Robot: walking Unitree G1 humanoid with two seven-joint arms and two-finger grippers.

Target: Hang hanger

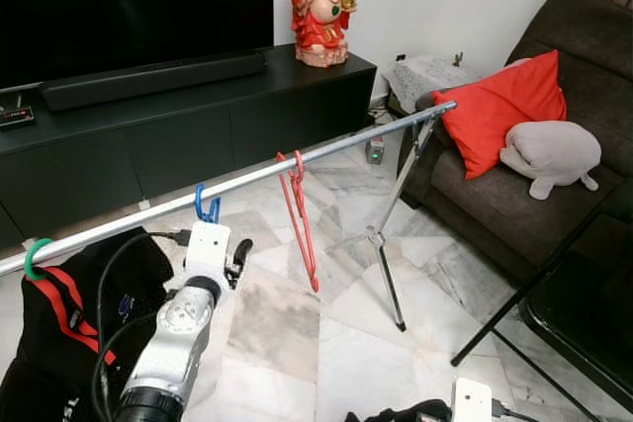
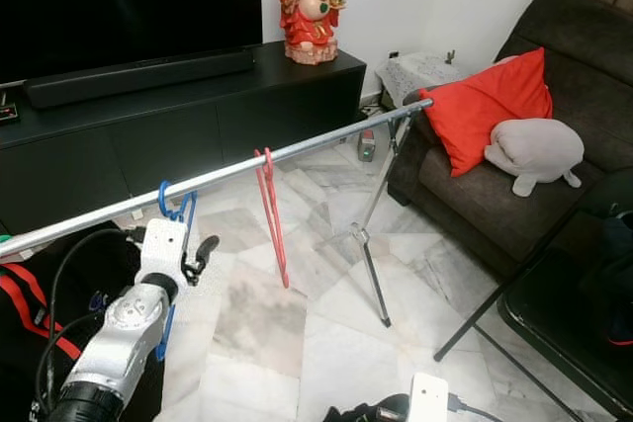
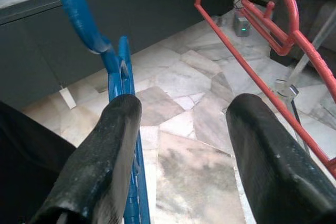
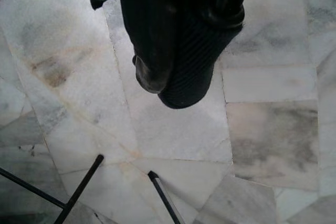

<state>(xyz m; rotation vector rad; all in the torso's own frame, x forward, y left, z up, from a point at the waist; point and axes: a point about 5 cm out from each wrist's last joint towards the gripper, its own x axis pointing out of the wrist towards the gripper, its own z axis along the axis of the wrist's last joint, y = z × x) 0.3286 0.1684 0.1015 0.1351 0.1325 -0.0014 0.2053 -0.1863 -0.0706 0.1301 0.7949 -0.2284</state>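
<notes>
Hung by its hook on the long silver metal rail [image 1: 297, 160]: blue plastic hanger [image 3: 123, 129], body dropping straight down beside left gripper [image 3: 181, 145]. Spread wide, gripping nothing, one finger [image 3: 102, 156] touching it. Right gripper [image 4: 173, 72] pressed shut, high over marble floor [image 4: 173, 135], farther off.

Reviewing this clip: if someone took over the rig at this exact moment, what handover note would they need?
Left end effector: open, raised just below the rail, fingers either side of the blue hanger without clamping it.
Right end effector: fingers together, holding nothing, hanging high over the marble floor.
Job's things: the blue hanger's hook is over the metal rail. A red hanger hangs further along, and a green hook sits near the rail's near end above a black garment.
Done: blue hanger looks hung.
Left: draw the left arm back clear of it, probably.
</notes>
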